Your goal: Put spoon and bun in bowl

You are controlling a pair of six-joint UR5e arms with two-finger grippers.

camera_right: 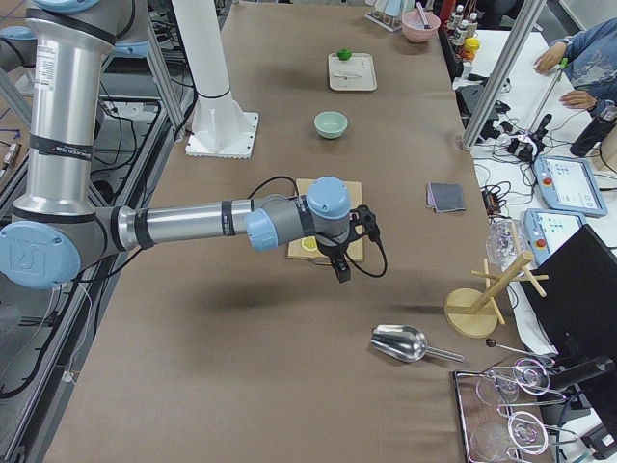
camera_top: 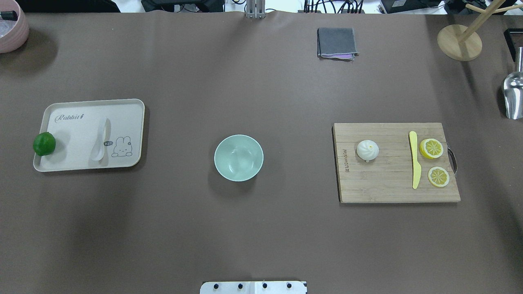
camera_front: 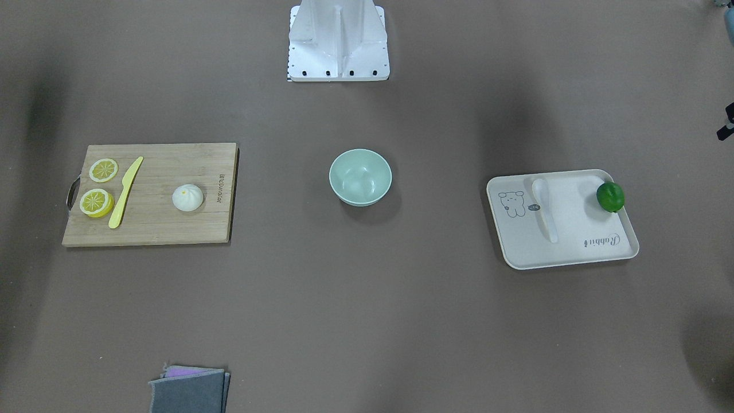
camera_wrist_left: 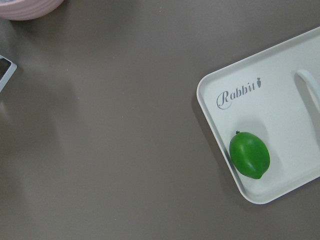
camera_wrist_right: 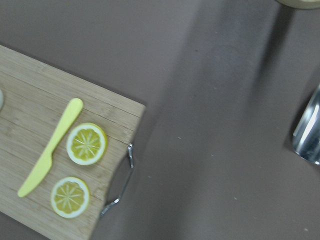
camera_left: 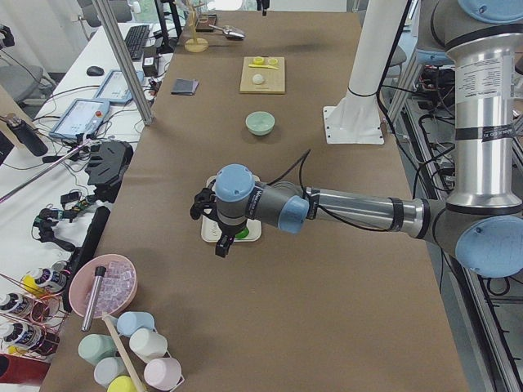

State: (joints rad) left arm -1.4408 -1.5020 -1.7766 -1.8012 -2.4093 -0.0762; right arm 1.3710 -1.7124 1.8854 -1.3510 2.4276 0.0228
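The white spoon (camera_top: 100, 141) lies on the cream tray (camera_top: 73, 118) on the left side of the table, and its handle shows in the left wrist view (camera_wrist_left: 310, 87). The white bun (camera_top: 367, 150) sits on the wooden cutting board (camera_top: 384, 179) on the right. The mint-green bowl (camera_top: 238, 157) stands empty at the middle. My left gripper (camera_left: 222, 245) hangs above the lime end of the tray. My right gripper (camera_right: 340, 270) hangs above the board's lemon end. I cannot tell whether either is open or shut.
A green lime (camera_top: 44, 143) rests at the tray's outer edge. A yellow knife (camera_top: 414, 159) and two lemon slices (camera_top: 431, 148) lie on the board. A grey cloth (camera_top: 336, 43), a wooden stand (camera_top: 459, 42), a metal scoop (camera_top: 514, 96) and a pink bowl (camera_top: 10, 30) sit at the table's edges.
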